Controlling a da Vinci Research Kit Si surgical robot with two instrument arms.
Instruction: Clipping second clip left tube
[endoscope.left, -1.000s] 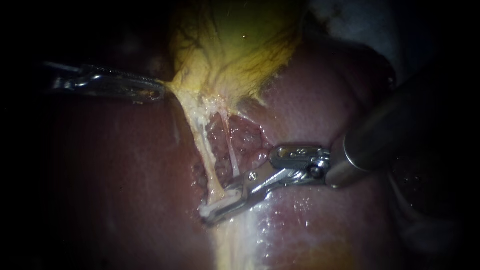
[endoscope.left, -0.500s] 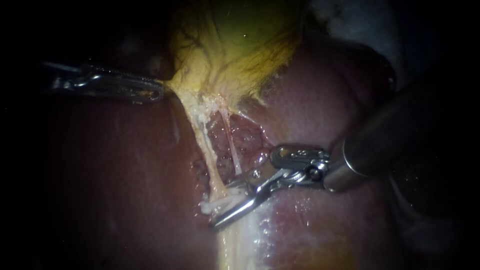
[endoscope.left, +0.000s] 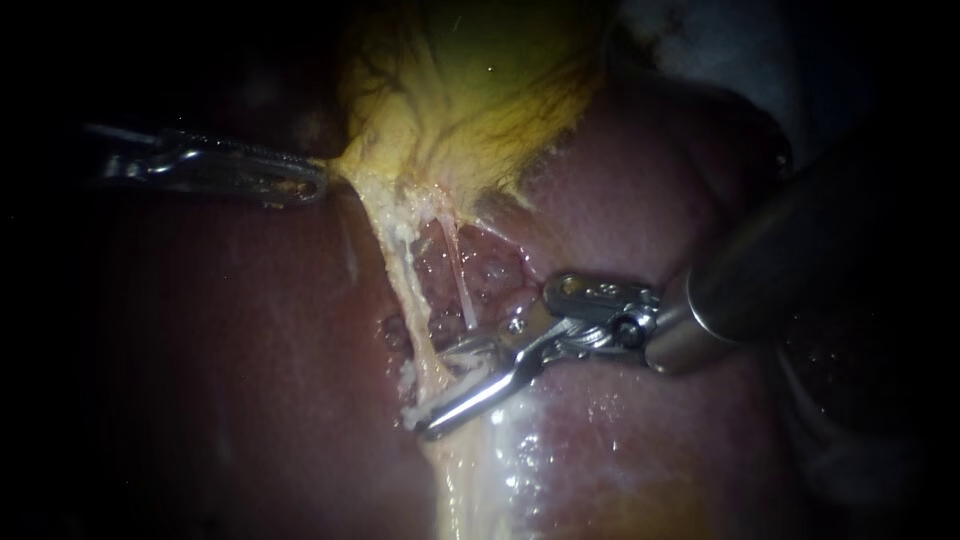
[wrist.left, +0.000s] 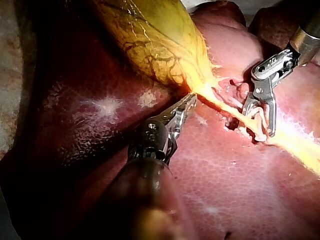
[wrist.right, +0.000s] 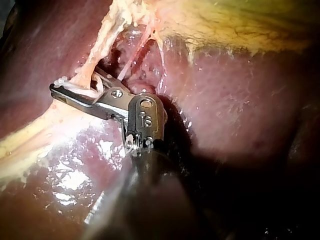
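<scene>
The yellow gallbladder (endoscope.left: 470, 80) lies on the dark red liver (endoscope.left: 250, 350). Two tubes run down from its neck: the thick pale left tube (endoscope.left: 405, 290) and a thin right tube (endoscope.left: 455, 275). My left instrument (endoscope.left: 305, 185) is shut on the gallbladder's neck and holds it taut; the left wrist view shows the same grip (wrist.left: 187, 105). My right instrument (endoscope.left: 435, 388) stands open, its two jaws straddling the lower end of the left tube (wrist.left: 235, 112), as its own wrist view also shows (wrist.right: 75, 85). Pale strands around the jaws hide any clip.
A raw, bubbly patch of liver bed (endoscope.left: 480, 280) shows between the two tubes. A pale fatty band (endoscope.left: 480, 480) runs on below the jaws. The right instrument's thick shaft (endoscope.left: 770, 270) crosses the liver.
The right instrument's jaws have stayed open around the left tube. The left instrument and the gallbladder have held still.
</scene>
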